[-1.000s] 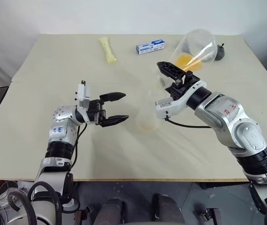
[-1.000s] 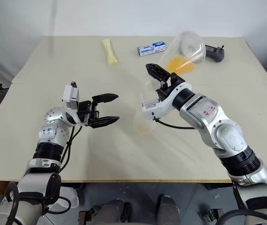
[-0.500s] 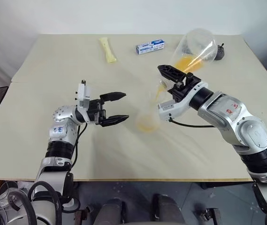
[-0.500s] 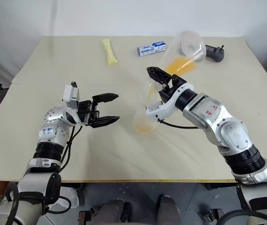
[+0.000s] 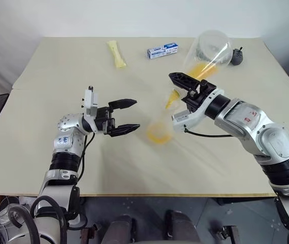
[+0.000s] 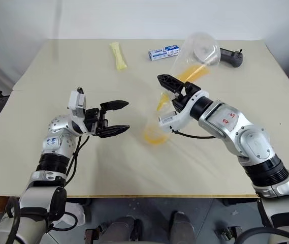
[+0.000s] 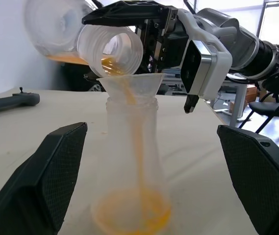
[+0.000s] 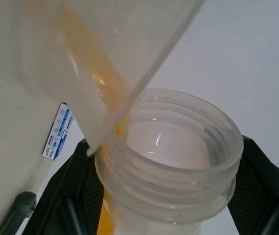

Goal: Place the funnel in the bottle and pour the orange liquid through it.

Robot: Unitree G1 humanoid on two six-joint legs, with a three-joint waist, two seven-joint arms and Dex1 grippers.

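Note:
The clear bottle (image 7: 132, 161) stands upright on the table's middle, with the clear funnel (image 7: 132, 85) seated in its neck. My right gripper (image 5: 185, 87) is shut on the ridged neck of a tilted clear container (image 5: 210, 51), held just above the funnel. The orange liquid (image 7: 129, 215) runs in a thin stream from the container's mouth through the funnel and pools in the bottle's base; some still lies in the container. My left gripper (image 5: 135, 116) stands open, level, just left of the bottle and apart from it, with nothing between its fingers (image 7: 56, 171).
At the back of the table (image 5: 58, 152) lie a pale yellow packet (image 5: 117, 54), a blue-and-white box (image 5: 162, 50) and a black object (image 5: 236, 55). A seam runs across the table at the left.
The right gripper has tipped the container further. Orange liquid now streams through the funnel, the pool in the bottle has grown, and less remains in the container. The left arm has kept still.

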